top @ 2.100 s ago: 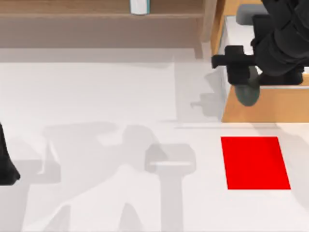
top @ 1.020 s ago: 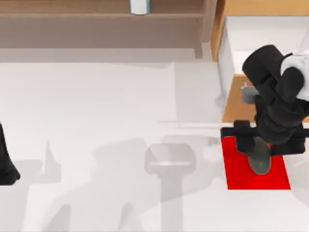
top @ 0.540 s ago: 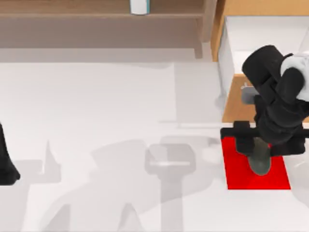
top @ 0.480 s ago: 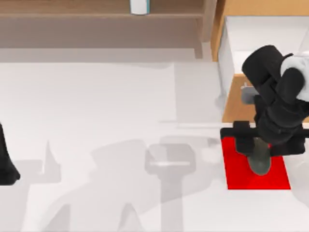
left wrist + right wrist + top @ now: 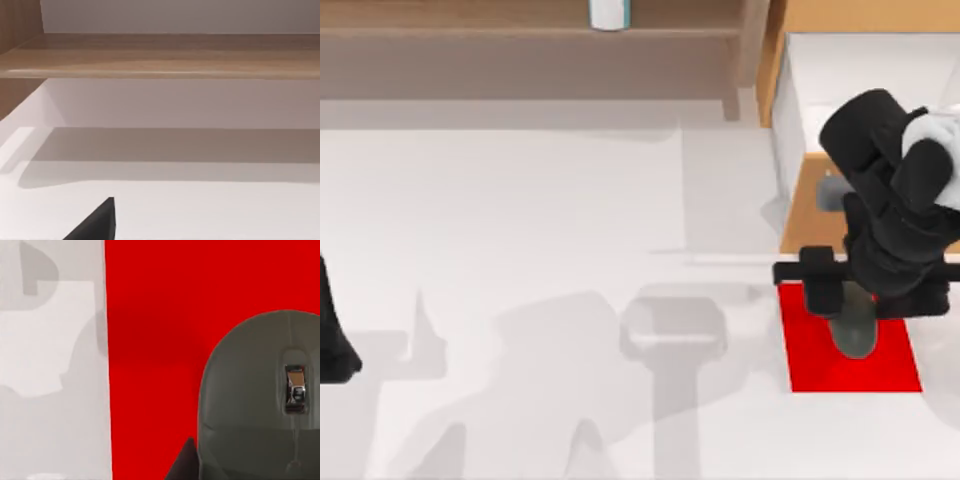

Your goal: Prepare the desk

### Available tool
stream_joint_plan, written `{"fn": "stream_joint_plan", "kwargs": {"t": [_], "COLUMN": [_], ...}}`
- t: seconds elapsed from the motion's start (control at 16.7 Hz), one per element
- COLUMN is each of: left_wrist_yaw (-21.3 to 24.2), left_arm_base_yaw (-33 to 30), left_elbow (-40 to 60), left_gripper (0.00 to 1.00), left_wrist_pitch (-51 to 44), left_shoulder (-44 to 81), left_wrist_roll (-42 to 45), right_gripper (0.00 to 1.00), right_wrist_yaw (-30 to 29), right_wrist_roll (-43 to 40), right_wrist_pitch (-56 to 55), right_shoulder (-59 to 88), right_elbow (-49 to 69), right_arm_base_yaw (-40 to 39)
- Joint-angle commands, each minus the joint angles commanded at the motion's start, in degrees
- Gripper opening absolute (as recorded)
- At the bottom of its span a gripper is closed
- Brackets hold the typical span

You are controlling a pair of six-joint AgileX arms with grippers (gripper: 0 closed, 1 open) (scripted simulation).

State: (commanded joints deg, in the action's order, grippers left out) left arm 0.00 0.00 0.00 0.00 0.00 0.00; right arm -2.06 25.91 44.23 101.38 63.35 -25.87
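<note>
The desk (image 5: 520, 200) is a wide white tabletop with a light-wood shelf unit (image 5: 470, 40) along the back and a pulled-out light-wood drawer (image 5: 802, 225) at the back right. My right gripper (image 5: 855, 300) hangs over the small red mat (image 5: 895, 365), shut on a grey mouse (image 5: 853, 338). In the right wrist view the mouse (image 5: 260, 400) sits low over the mat (image 5: 150, 315), with one dark fingertip (image 5: 184, 462) against its side. My left arm (image 5: 332, 335) is parked at the left edge, and a black fingertip (image 5: 97, 222) of its gripper juts in over the white top.
A white and teal cylinder (image 5: 610, 12) stands on the shelf. A small grey piece beside the right arm is part of its gripper. The shelf board (image 5: 160, 55) runs across the back in the left wrist view. Arm shadows fall across the middle of the tabletop.
The right arm carried the mouse out of the drawer to above the red mat, held there, and has now shifted slightly toward the drawer. The left arm has not moved.
</note>
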Motion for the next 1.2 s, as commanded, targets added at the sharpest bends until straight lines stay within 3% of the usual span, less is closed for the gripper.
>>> {"fn": "stream_joint_plan", "kwargs": {"t": [1.14,1.2], "left_wrist_yaw": [0.0,0.0], "left_arm_base_yaw": [0.0,0.0], "left_elbow": [0.0,0.0], "left_gripper": [1.0,1.0], "left_wrist_pitch": [0.0,0.0], "left_shoulder": [0.0,0.0], "left_wrist_roll": [0.0,0.0], "right_gripper": [0.0,0.08], "right_wrist_yaw": [-0.1,-0.1], "right_wrist_roll": [0.2,0.2], "right_wrist_pitch": [-1.9,-1.9], "right_shoulder": [3.2,3.2], "right_elbow": [-0.8,-0.8], "right_arm_base_yaw": [1.5,1.5]}}
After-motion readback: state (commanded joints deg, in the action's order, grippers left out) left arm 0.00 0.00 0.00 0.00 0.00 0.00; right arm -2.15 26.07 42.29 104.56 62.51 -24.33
